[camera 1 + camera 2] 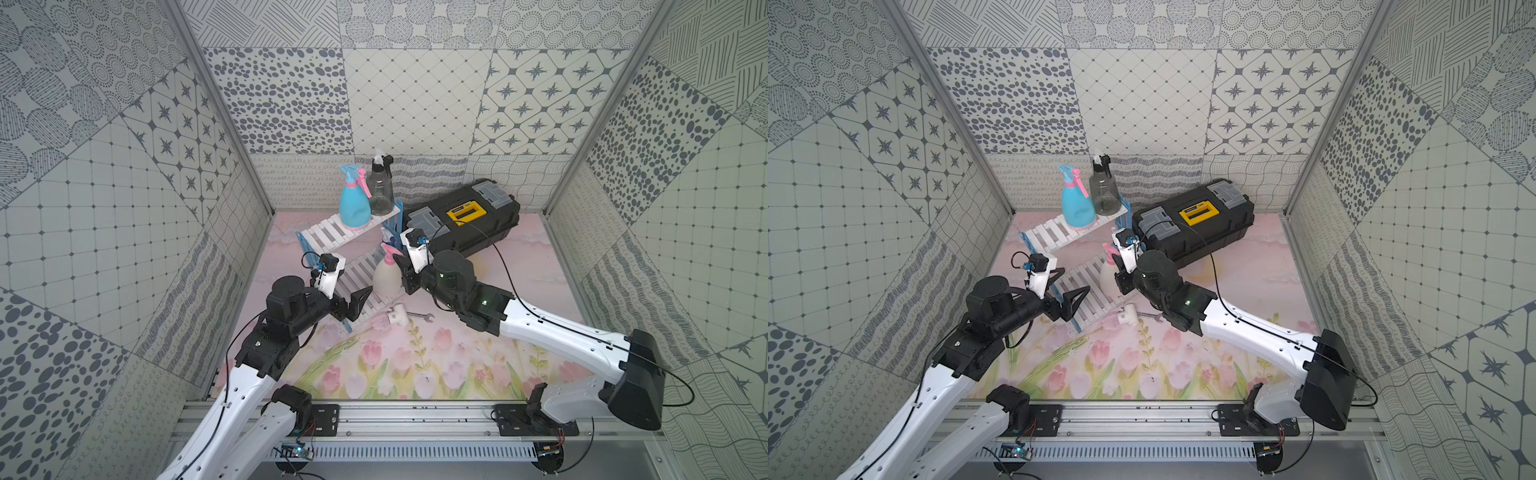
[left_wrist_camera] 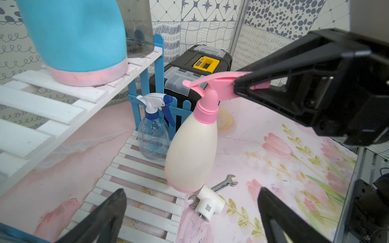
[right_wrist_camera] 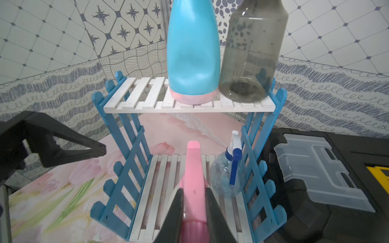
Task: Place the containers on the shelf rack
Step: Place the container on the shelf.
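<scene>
Fitting (image 2: 207, 202) — QR code (near cream bottle (image 2: 190, 151))

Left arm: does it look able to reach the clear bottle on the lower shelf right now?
Probably, though tightly. Bare shelf rack slats lie between the open left tool and the clear bottle, but the cream bottle, gripped by the right tool, stands close beside it.

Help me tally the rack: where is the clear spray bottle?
In both wrist views the clear bottle stands on the lower tier of the shelf rack, toolbox end, beside the cream bottle.
</scene>
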{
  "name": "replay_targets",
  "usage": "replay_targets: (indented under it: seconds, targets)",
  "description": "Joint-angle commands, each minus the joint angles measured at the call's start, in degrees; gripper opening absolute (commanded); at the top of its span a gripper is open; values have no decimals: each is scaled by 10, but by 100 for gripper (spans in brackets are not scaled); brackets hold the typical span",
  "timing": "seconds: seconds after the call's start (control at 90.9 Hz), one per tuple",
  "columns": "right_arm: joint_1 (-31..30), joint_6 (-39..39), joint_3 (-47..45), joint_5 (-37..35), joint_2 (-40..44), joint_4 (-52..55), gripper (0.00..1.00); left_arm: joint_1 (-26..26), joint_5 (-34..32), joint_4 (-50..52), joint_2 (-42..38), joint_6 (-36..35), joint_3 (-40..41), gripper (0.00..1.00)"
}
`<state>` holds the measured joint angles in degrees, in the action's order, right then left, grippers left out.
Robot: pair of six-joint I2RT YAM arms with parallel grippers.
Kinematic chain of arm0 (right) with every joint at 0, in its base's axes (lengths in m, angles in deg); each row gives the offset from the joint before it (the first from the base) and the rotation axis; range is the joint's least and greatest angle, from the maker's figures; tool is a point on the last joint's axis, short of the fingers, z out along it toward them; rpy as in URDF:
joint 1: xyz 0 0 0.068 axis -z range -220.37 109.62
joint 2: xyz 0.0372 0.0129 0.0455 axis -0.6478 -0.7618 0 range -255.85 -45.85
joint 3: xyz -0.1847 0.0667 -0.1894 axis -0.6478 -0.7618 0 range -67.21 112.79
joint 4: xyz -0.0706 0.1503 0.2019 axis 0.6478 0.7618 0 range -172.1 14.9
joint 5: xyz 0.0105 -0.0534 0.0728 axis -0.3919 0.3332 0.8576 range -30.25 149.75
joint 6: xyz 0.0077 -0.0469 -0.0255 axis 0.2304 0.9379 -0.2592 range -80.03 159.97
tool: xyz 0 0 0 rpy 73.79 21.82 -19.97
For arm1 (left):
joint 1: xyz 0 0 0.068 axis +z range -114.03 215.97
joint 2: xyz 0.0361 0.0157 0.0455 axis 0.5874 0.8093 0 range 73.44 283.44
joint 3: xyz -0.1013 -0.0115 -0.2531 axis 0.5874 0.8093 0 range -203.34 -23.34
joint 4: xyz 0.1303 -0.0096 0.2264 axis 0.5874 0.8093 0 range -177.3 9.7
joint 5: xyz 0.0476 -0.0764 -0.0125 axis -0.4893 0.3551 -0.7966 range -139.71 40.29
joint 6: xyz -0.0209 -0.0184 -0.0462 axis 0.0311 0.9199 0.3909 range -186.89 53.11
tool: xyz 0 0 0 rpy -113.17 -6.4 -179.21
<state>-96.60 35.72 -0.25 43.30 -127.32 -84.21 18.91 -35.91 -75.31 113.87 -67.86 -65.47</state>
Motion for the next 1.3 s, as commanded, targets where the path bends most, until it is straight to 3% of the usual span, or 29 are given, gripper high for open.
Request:
replay_targets:
  seconds: [0.0, 0.352, 0.66, 0.88, 1.287]
  targets:
    - [-9, -8, 37, -40, -20, -63, 0, 7, -54, 24, -5, -35, 1, 99]
    - [-24, -22, 93, -55, -117, -61, 0, 8, -55, 42, 8, -54, -5, 99]
    - [-27, -42, 136, -46, -186, -47, 0, 8, -115, 71, 23, -66, -17, 99]
    - [-34, -41, 153, -46, -224, -48, 0, 8, -120, 72, 25, -67, -18, 99]
    - [-51, -28, 117, -68, -247, -94, 0, 9, -106, 69, 26, -65, -17, 99]
